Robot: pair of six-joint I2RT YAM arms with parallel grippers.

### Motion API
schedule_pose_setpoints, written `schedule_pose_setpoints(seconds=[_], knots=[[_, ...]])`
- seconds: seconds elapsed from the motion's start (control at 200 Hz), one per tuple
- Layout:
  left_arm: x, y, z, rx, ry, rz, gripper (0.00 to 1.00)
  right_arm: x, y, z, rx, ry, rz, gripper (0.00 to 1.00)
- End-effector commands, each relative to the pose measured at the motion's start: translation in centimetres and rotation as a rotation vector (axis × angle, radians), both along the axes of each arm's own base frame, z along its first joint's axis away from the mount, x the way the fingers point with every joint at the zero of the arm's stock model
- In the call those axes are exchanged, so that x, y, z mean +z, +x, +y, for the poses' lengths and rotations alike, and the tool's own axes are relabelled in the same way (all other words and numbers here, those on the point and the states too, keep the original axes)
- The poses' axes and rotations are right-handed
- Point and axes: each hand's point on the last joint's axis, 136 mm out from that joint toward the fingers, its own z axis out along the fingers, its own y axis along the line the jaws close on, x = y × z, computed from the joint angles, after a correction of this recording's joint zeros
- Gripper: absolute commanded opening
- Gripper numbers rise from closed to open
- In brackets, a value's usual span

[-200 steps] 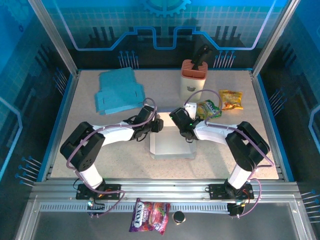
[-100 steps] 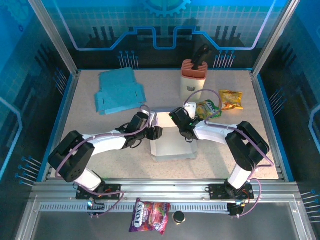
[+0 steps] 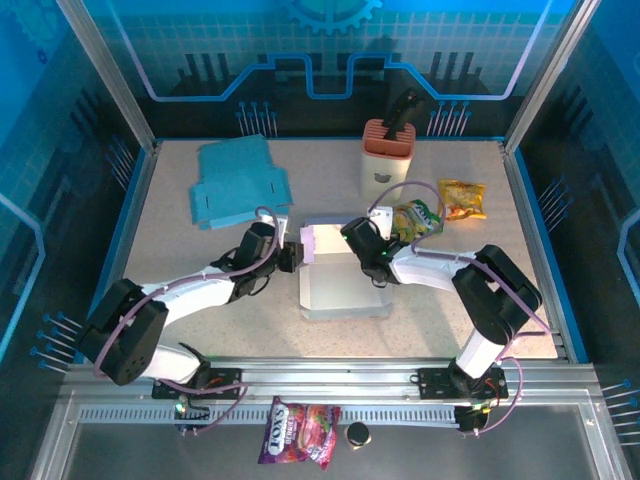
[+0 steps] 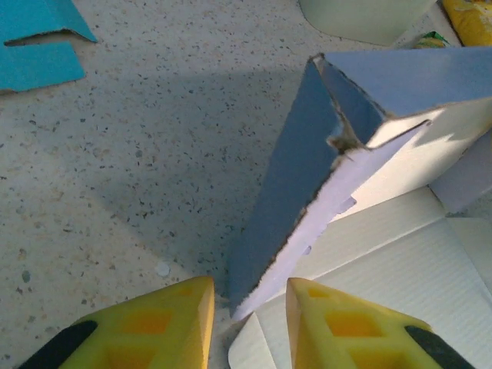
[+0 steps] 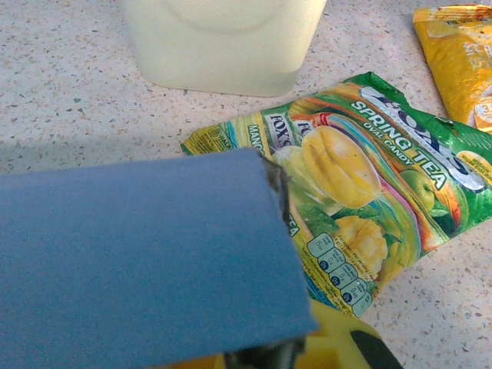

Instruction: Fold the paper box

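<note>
Left wrist view: left gripper (image 4: 250, 296) has narrowed, jaws still apart but clear of the raised side flap (image 4: 277, 207) of the paper box (image 3: 345, 295); right gripper (image 3: 355, 240) keeps the back flap (image 5: 138, 254) pinched; walls are rising.

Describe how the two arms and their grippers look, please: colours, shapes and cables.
The left arm and the right arm look alike: smooth white link covers between bulky black joint housings, on black bases. A thin lilac cable runs along each arm in loose loops. The fingers are blocky and bright yellow, with orange-tinted recesses and black patches near the base.
</note>
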Motion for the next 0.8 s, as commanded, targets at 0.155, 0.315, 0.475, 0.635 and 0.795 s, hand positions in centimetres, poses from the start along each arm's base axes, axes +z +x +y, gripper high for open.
schedule_pose_setpoints(seconds=[0.155,0.315,0.475,0.635,0.795], knots=[[-0.1,1.4,-2.6,-0.133,-0.019,-0.007,0.32,-2.7,-1.8,-0.4,0.035,-0.039,0.084,0.00],[-0.3,2.1,-2.7,-0.127,-0.001,-0.020,0.31,-2.9,-2.0,-0.3,0.045,-0.042,0.072,0.00],[-0.4,3.0,-3.2,-0.138,0.009,-0.024,0.25,-3.1,-2.2,-0.3,0.048,-0.043,0.072,0.00],[-0.7,3.5,-4.1,-0.161,-0.002,-0.015,0.23,-3.1,-2.1,-0.2,0.052,-0.043,0.070,0.00],[-1.0,4.0,-4.3,-0.129,0.039,-0.027,0.13,-3.1,-2.0,-0.1,0.053,-0.042,0.066,0.00]])
